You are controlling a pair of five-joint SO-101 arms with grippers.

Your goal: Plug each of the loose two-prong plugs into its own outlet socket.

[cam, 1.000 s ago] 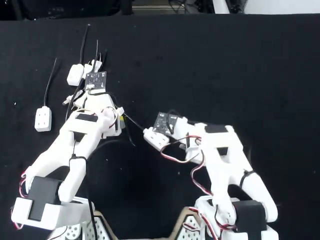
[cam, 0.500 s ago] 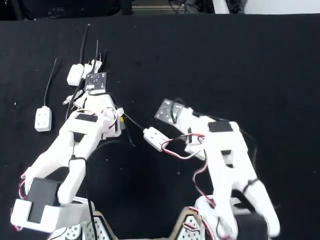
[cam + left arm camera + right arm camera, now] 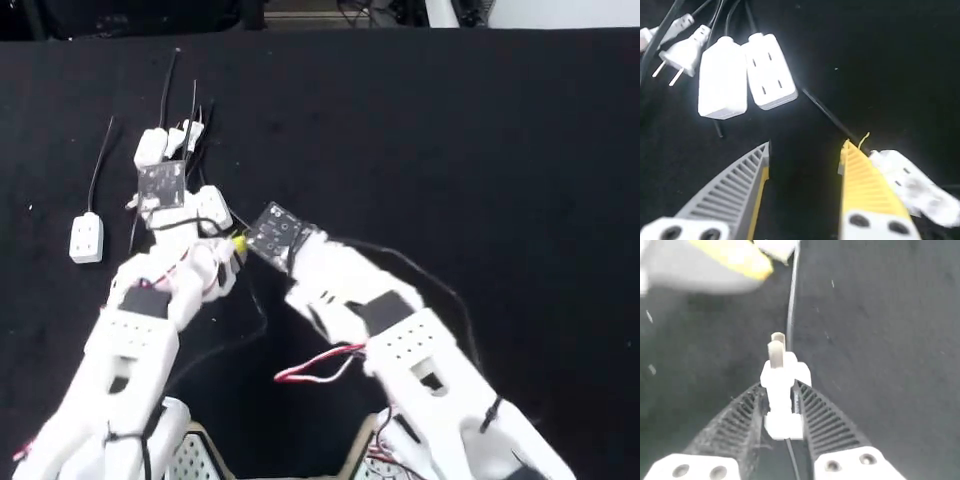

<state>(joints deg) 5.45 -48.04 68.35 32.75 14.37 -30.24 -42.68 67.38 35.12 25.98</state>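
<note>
Right wrist view: the right end effector (image 3: pixel 780 390) is clenched on a white two-prong plug (image 3: pixel 783 372), prongs pointing away over the black desk (image 3: pixel 880 340). Left wrist view has the left end effector (image 3: pixel 805 147) released, jaws apart, near a white outlet socket (image 3: pixel 771 70) lying against a plain white block (image 3: pixel 722 77), a loose plug (image 3: pixel 685 52) just beside that block

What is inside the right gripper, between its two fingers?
A white plug, clamped in the right gripper, prongs forward. Its sides are covered by the fingers.
</note>
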